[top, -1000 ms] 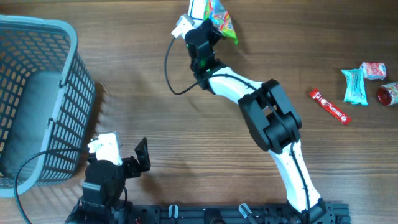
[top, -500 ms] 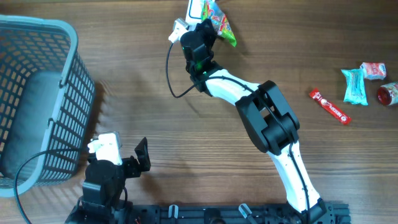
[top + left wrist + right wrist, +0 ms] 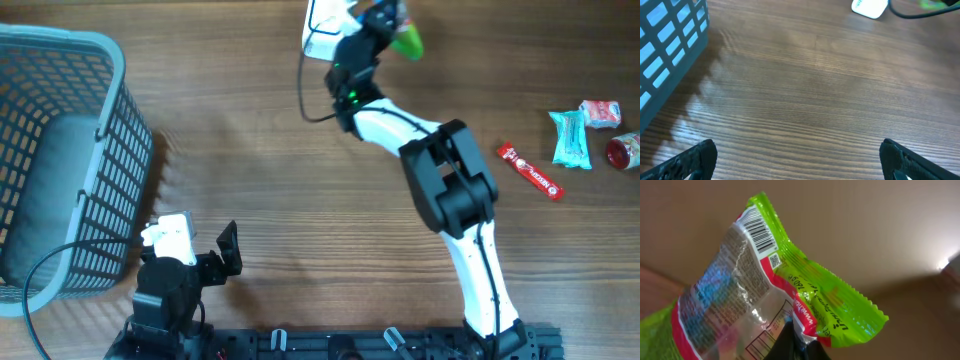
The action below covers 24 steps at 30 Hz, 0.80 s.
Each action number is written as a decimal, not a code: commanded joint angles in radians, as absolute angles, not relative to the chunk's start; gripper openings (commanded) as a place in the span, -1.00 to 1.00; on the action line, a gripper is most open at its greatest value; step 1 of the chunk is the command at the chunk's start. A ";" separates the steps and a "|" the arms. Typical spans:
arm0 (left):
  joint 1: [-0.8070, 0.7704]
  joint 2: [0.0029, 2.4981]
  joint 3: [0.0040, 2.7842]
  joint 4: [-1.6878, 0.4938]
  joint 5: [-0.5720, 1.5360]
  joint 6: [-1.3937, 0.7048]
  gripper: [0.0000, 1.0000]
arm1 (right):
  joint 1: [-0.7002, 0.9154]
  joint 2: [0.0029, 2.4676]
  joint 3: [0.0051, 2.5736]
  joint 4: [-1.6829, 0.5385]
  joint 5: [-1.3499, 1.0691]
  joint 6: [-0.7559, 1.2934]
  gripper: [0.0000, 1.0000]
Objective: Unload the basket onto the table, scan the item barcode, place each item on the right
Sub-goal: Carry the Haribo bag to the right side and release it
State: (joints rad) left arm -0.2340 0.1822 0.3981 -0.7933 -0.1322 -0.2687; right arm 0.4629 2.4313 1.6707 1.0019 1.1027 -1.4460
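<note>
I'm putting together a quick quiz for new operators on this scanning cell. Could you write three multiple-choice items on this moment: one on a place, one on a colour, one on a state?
1. Where does the basket stand on the table in the overhead view?
A. far right
B. left side
C. dead centre

2. What colour is the sealed edge of the snack bag held in the right pincer?
A. blue
B. black
C. green

3. How is the left pincer?
A. open, holding nothing
B. shut on a spoon
C. shut on the basket's rim

Answers:
1 B: the basket fills the left edge of the overhead view.
2 C: the right wrist view shows a bright green edge next to the barcode.
3 A: its fingertips stand wide apart over bare wood.
</note>
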 commanded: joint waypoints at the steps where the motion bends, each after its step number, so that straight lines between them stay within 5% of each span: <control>1: -0.229 0.175 0.392 -0.791 -0.128 -0.274 1.00 | 0.378 2.423 1.683 1.016 1.235 -1.569 -0.91; 10: -0.229 0.175 0.392 -0.791 -0.128 -0.274 1.00 | 0.159 2.424 1.679 1.010 1.520 -1.414 -0.92; 24: -0.229 0.175 0.392 -0.791 -0.128 -0.274 1.00 | -0.065 2.426 1.396 1.011 1.519 -1.379 -0.91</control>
State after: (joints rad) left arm -0.2340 0.1822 0.3981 -0.7933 -0.1322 -0.2687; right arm 0.0002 2.4310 1.4666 1.0080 1.5013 -1.4284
